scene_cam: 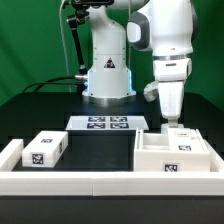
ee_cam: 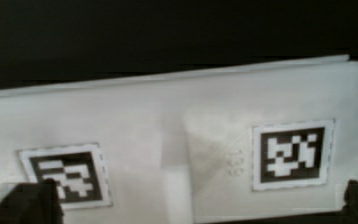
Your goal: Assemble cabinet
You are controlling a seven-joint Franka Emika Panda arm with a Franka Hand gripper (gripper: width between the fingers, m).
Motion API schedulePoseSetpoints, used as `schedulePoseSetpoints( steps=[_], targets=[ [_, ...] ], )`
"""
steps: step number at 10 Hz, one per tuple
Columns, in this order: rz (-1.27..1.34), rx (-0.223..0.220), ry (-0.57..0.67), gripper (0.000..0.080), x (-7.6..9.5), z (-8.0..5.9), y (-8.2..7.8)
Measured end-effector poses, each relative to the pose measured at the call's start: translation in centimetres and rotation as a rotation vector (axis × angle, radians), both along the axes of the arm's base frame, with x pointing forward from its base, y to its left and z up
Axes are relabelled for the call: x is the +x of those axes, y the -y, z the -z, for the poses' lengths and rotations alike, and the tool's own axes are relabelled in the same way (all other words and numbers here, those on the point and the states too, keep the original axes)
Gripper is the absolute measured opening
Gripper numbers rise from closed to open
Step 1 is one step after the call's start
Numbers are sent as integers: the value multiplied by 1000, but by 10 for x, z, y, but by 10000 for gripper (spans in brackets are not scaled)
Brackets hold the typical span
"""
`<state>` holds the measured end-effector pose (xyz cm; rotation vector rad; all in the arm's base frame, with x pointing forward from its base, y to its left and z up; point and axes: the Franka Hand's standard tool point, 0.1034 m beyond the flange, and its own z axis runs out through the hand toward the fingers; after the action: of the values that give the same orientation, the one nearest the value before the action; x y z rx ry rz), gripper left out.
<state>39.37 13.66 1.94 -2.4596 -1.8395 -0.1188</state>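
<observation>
Drawer block (scene_cam: 45, 150) lies at the exterior view's left behind the border rail (scene_cam: 60, 183), marker board (scene_cam: 105, 123) mid-table, cabinet body (scene_cam: 175, 155) at right, gripper (scene_cam: 172, 124) low over its back wall, fingers (ee_cam: 9, 206) spread wide.

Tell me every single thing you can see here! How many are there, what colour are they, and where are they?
box body: one, white with a black-and-white tag, on the exterior view's right.
drawer block: one, white with a tag, on the exterior view's left.
small tagged piece: one, white, at the back of the box body, under the gripper.
marker board: one, white with black tags, flat in front of the robot base.
border rail: one, white, along the front.
table: one, black.
backdrop: one, green, behind.
robot base: one, white, at the back.
gripper: one, white, fingers apart, over the box body.
</observation>
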Motion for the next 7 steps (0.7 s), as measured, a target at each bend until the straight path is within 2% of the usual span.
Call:
schedulePoseSetpoints(
  steps=[2, 3, 4, 5, 6, 7],
  targets=[
    [2, 0, -3, 797, 0, 1, 1],
    [6, 0, -9, 681, -2, 4, 2],
    [8, 0, -14, 491, -3, 6, 3],
    [8, 0, -17, 491, -4, 7, 3],
    [9, 0, -18, 311, -4, 7, 3],
    [9, 1, -17, 176, -4, 7, 3]
  ],
)
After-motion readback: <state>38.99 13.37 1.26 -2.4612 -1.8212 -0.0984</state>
